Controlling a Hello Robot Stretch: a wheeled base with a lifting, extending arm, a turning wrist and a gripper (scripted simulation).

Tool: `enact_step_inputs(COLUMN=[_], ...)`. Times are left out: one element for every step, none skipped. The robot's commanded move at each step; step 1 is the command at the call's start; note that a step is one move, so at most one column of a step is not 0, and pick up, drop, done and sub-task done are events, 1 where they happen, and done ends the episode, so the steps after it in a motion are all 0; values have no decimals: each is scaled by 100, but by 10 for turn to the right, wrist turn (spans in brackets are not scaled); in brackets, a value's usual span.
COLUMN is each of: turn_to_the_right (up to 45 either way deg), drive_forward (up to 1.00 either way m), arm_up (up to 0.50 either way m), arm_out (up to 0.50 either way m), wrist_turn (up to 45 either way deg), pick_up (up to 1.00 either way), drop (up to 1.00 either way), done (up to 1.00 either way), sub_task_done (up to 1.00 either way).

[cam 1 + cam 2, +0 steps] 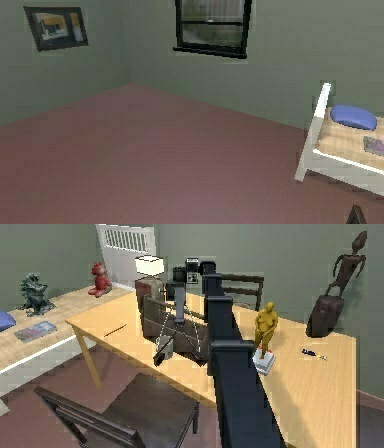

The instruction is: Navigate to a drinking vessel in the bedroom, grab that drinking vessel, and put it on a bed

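My arm (pixel 232 364) reaches out over a wooden table (pixel 310 384) in the arm side view. The gripper (pixel 160 352) hangs left of the arm's two white marked squares, its fingers (pixel 163 346) low above the tabletop. A dark brown boxy thing (pixel 150 314) stands on the table right by the gripper, so I cannot tell whether the gripper holds anything. No shape here reads clearly as a drinking vessel. A bed (pixel 350 150) with a white frame and a blue pillow (pixel 354 117) lies at the forward view's right; its tan top (pixel 50 319) carries on at the arm side view's left.
On the table stand a white-shaded lamp (pixel 150 266), a golden figure (pixel 265 327) and a tall dark statue (pixel 337 289). A dark chair (pixel 130 414) sits in front, another (pixel 243 289) behind. Red (pixel 98 279) and green (pixel 35 294) figurines stand at left. Open floor (pixel 150 150) lies ahead.
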Motion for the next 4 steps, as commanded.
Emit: enact_step_inputs(turn_to_the_right=[0, 0, 0, 0], drive_forward=[0, 0, 0, 0], arm_up=[0, 0, 0, -30], arm_out=[0, 0, 0, 0], wrist_turn=[450, 450, 420, 0], pick_up=[0, 0, 0, 0], drop=[0, 0, 0, 0], done=[0, 0, 0, 0], sub_task_done=[0, 0, 0, 0])
